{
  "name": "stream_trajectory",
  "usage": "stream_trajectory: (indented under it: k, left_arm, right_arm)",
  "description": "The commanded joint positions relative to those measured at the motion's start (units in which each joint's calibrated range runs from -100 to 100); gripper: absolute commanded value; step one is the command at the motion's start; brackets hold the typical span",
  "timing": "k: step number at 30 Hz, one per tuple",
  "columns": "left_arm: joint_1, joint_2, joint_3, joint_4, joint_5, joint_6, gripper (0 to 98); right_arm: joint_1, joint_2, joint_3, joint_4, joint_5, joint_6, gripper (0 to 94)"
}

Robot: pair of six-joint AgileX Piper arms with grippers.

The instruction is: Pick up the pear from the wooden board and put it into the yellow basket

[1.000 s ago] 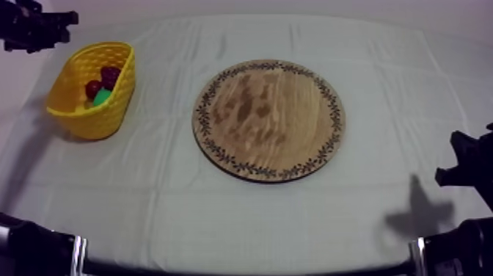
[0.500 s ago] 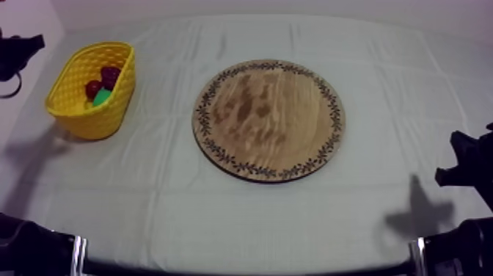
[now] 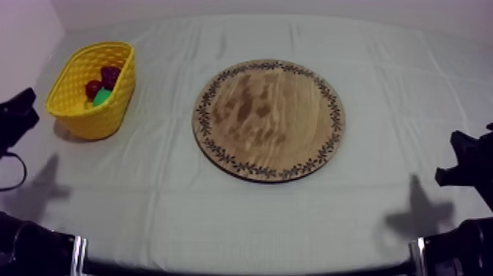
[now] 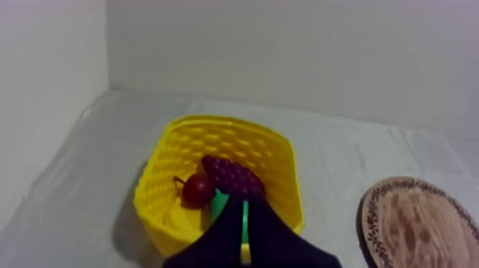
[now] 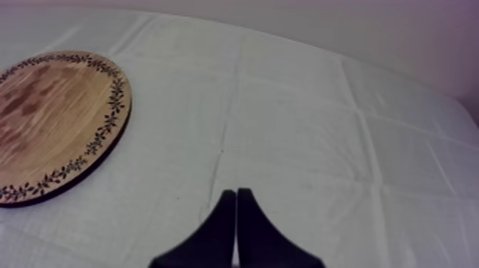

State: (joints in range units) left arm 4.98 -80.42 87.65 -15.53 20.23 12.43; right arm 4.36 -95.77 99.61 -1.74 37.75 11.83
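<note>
The green pear lies inside the yellow basket at the table's left, beside a bunch of dark grapes and a small red fruit. The round wooden board at the centre is bare. My left gripper hangs at the left edge, just left of the basket. In the left wrist view its fingers lie together as a narrow wedge in front of the basket, with the pear, grapes and red fruit behind. My right gripper is shut over bare cloth.
The right gripper sits low at the table's right edge, well away from the board. A pale wall rises behind the basket and along the left side. Creased cloth lies open around the board.
My left arm has drawn back from above the basket's far left, down along the left edge toward the near side. The right arm and the fruit have not moved.
</note>
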Motion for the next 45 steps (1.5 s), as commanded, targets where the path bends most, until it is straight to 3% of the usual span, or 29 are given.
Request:
stream_trajectory:
  k: [1, 10, 15, 28, 33, 45]
  left_arm:
    - [-0.3, -4.1, 0.9, 0.24, 1.2, -0.1, 0.0]
    - [-3.4, -12.8, 9.4, 0.64, -3.1, -2.6, 0.0]
    - [-3.7, -17.8, 11.8, 4.9, -0.7, -7.9, 0.0]
    - [-4.0, -19.3, 12.3, 11.2, 6.9, -18.2, 0.0]
    - [-5.2, -19.3, 12.3, 12.42, 8.9, -18.2, 0.0]
    - [-5.4, -19.3, 12.3, 12.82, 10.1, -16.4, 0.0]
  right_arm:
    - [0.0, 0.0, 0.1, 0.0, 0.0, 0.0, 0.5]
    - [0.0, 0.0, 0.1, 0.0, 0.0, 0.0, 0.5]
    - [0.0, 0.0, 0.1, 0.0, 0.0, 0.0, 0.5]
    - [0.0, 0.0, 0.1, 0.0, 0.0, 0.0, 0.5]
    - [0.0, 0.0, 0.1, 0.0, 0.0, 0.0, 0.5]
    - [0.0, 0.0, 0.1, 0.0, 0.0, 0.0, 0.5]
